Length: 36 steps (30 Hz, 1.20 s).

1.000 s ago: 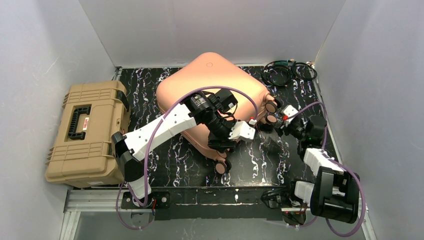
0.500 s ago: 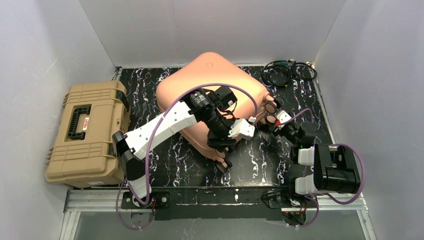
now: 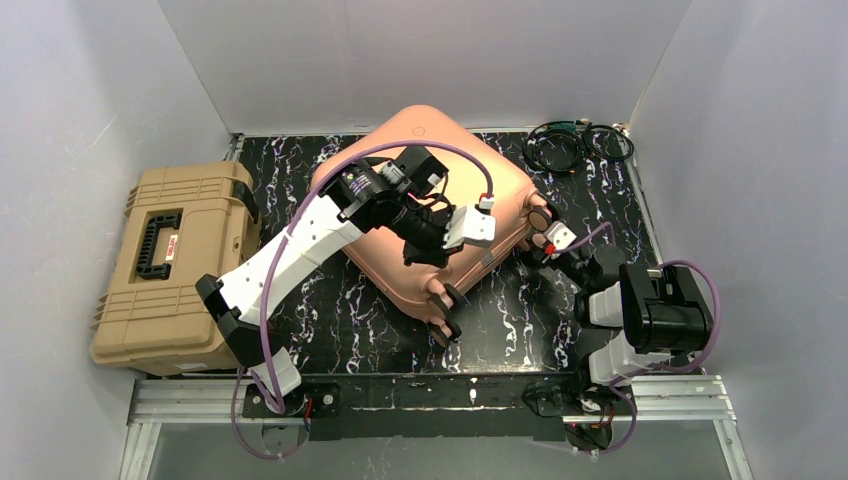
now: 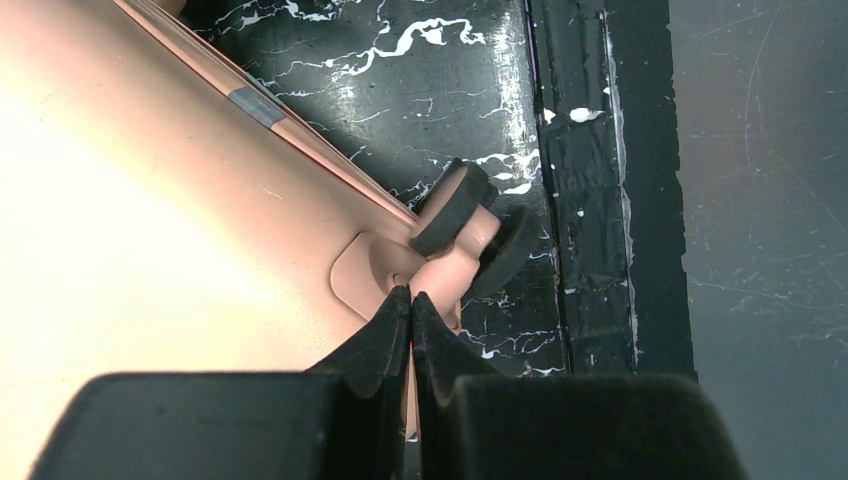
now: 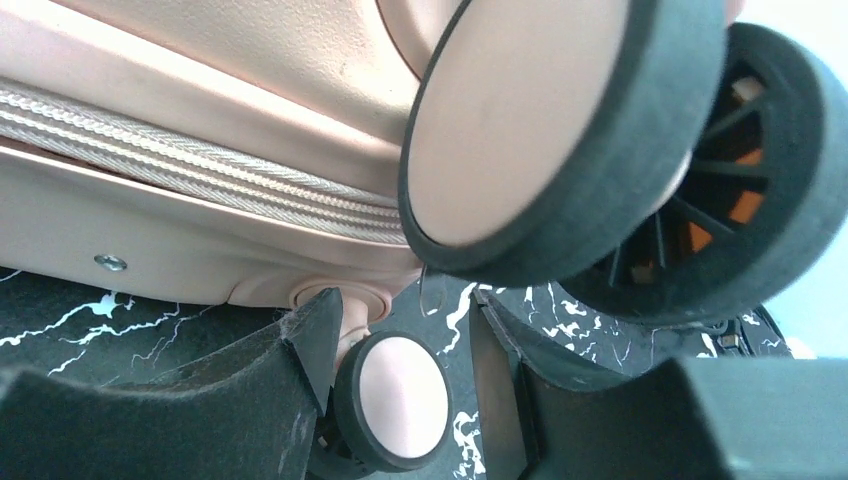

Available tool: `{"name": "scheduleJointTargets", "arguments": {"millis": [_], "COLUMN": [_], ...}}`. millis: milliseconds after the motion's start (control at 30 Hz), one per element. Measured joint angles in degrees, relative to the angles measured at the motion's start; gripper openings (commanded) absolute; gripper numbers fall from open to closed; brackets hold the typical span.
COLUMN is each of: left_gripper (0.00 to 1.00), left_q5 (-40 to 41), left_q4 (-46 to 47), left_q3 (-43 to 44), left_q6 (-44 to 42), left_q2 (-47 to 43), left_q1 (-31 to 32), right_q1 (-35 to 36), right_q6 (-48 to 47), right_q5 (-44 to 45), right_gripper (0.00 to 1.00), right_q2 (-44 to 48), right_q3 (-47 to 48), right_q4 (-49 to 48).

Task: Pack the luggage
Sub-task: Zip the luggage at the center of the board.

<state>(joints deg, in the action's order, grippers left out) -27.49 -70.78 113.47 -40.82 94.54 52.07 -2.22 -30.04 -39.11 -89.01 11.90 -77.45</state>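
Luggage (image 3: pixel 455 130) lies closed at centre of the top view, set askew. Left gripper (image 4: pixel 411 300) over its wheel corner — fingers pressed together, empty. Right gripper (image 5: pixel 400 305) jaws apart — small wheel (image 5: pixel 395 400) between them.

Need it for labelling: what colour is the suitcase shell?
Peach-pink hard-shell suitcase; best in the top external view.
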Motion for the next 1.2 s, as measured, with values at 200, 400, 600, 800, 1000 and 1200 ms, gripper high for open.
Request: {"name": "scheduleJointTargets", "arguments": {"millis": [200, 400, 600, 800, 1000, 1200], "left_gripper": [0.00, 0.00, 0.00, 0.00, 0.00, 0.00], "left_q5": [0.0, -0.2, -1.0, -2.0, -2.3, -2.7], "left_q4": [0.0, 0.0, -0.3, -1.2, -1.4, -1.5], "left_q3": [0.0, -0.1, -0.5, -1.8, -2.5, -4.4], "left_q6": [0.0, 0.0, -0.1, -0.7, -1.1, -1.6], "left_q2": [0.0, 0.0, 0.0, -0.3, -0.3, -0.9], "left_q1": [-0.2, -0.7, -1.0, -1.0, -1.0, -1.0], "right_q1": [1.6, 2.4, 2.6, 1.6, 0.6, 0.4], "right_q6": [1.8, 2.9, 3.4, 3.6, 5.8, 7.5], "right_q5": [4.9, 8.7, 9.7, 12.3, 10.2, 7.5], "right_gripper": [0.62, 0.61, 0.76, 0.87, 0.69, 0.58], "right_q2": [-4.9, -10.2, -10.4, -8.5, -8.2, -8.2], "right_q3": [0.8, 0.9, 0.9, 0.6, 0.5, 2.0], "right_q4": [-4.9, -8.1, -8.8, -8.5, -8.0, -7.3]}}
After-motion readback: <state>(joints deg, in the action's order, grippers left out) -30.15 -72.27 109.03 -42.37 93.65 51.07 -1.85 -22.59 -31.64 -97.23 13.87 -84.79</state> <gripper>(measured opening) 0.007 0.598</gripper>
